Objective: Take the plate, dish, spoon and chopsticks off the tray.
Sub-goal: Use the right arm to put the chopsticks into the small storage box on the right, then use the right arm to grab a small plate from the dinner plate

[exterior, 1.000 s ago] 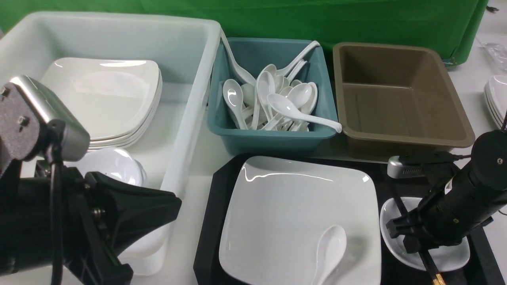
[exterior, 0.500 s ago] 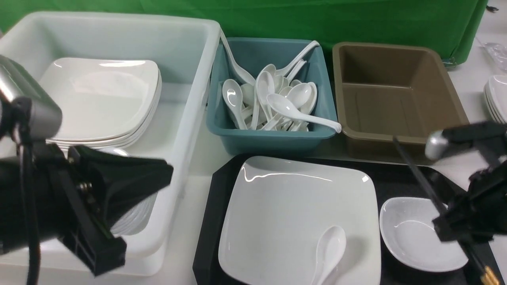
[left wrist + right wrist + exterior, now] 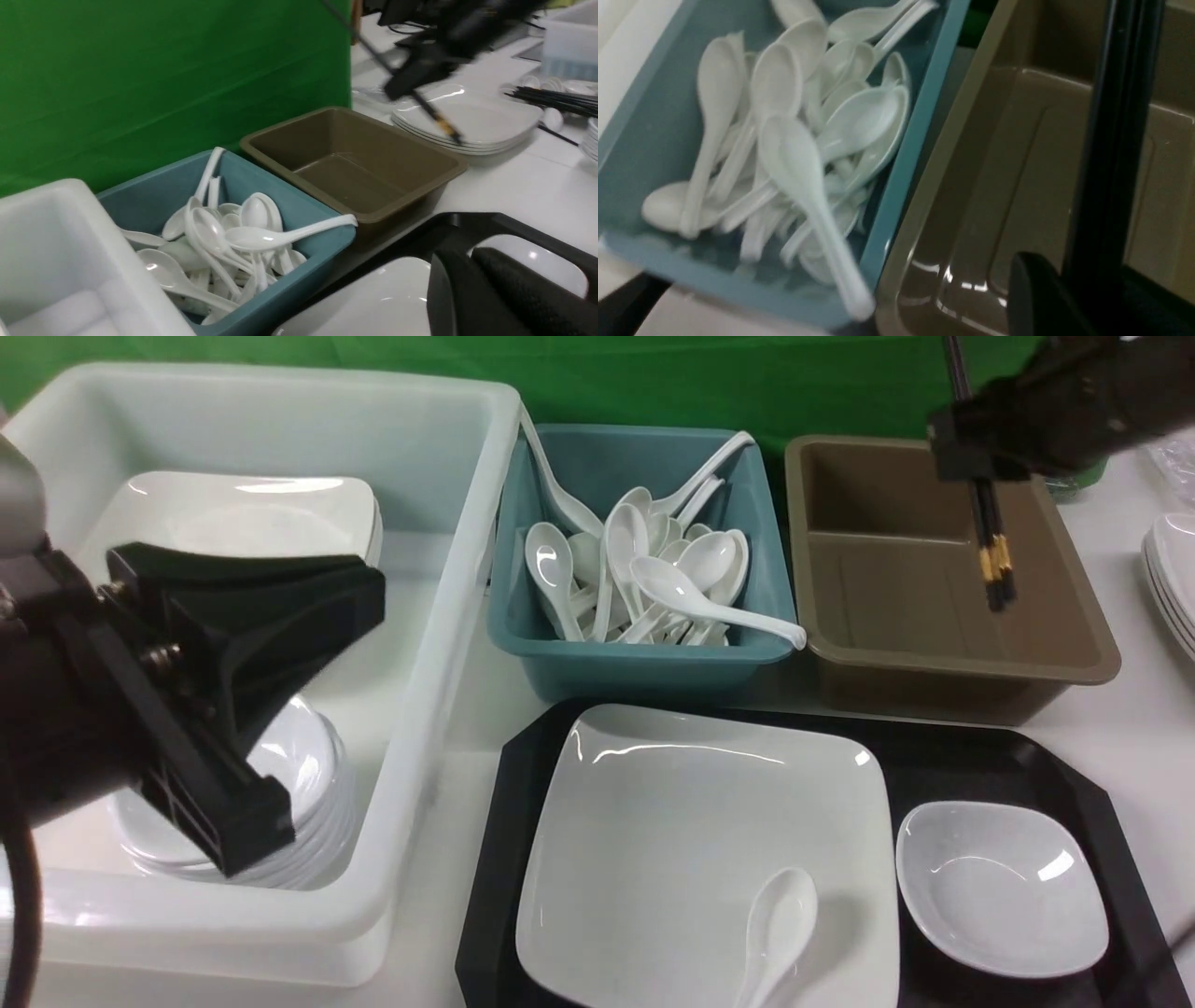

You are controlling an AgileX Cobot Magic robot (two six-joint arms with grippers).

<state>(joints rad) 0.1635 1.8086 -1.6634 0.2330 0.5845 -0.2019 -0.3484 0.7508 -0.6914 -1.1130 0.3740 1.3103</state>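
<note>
- The right fingers (image 3: pixel 973 441) are closed to a narrow gap and clamped on the chopsticks (image 3: pixel 990 546). The pair hangs steeply below them, gold-banded ends down.
- Straight under those fingers is the brown tub (image 3: pixel 952 663). The stick ends hang over its open floor, but I can't tell how high above it. To me this looks like lining up the drop, ends pointed into the tub so they land inside.
- Off to the left of those fingers sits the teal tub (image 3: pixel 635 663), heaped with white spoons. I'd guess the sorting is one kind of thing per tub.
- The left fingers (image 3: pixel 366 602) are pressed shut on nothing and hover over the white bin (image 3: pixel 448 569). They're well apart from the tray (image 3: pixel 499 859), which I read as parked clear of the right arm.
- Well below and nearer than the right fingers, the tray carries the plate (image 3: pixel 691 803). The spoon (image 3: pixel 777 919) lies on the plate's near corner.
- The dish (image 3: pixel 1001 889) sits just beside the plate, so three pieces are left.
</note>
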